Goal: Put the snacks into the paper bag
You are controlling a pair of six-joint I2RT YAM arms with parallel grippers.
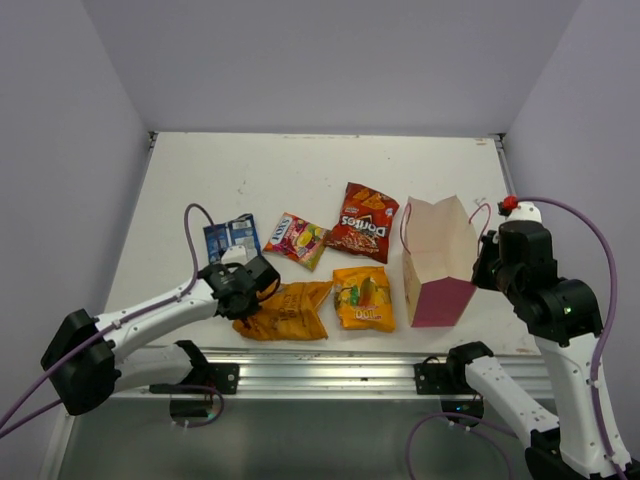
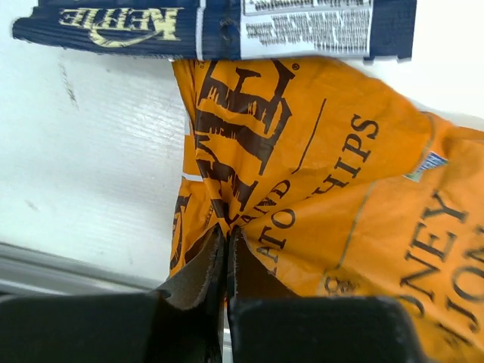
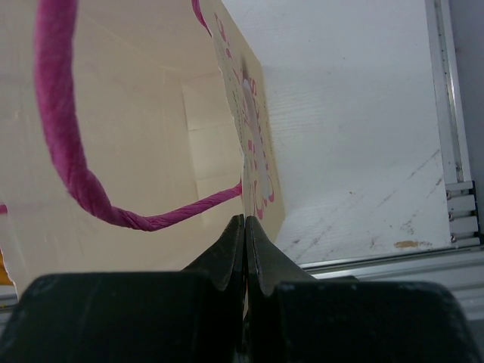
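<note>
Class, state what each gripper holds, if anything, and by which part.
The left gripper pinches the orange chip bag by a crumpled edge fold; right gripper pinches the paper bag by its side wall.

Lit softly and evenly from overhead, bright across the pale table [image 1: 300,170], with only faint, short shadows beside the paper bag [image 1: 437,262]. Sharp from above. Washed out to near white just right of the bag in the right wrist view. Warmer and dimmer inside it, and soft on the close cord handle [image 3: 64,151]. Near-black, underexposed and blurred on the right gripper [image 3: 244,234] and left gripper [image 2: 227,261]. Crisp, with mild sheen, on the orange Honey bag [image 2: 340,197].
</note>
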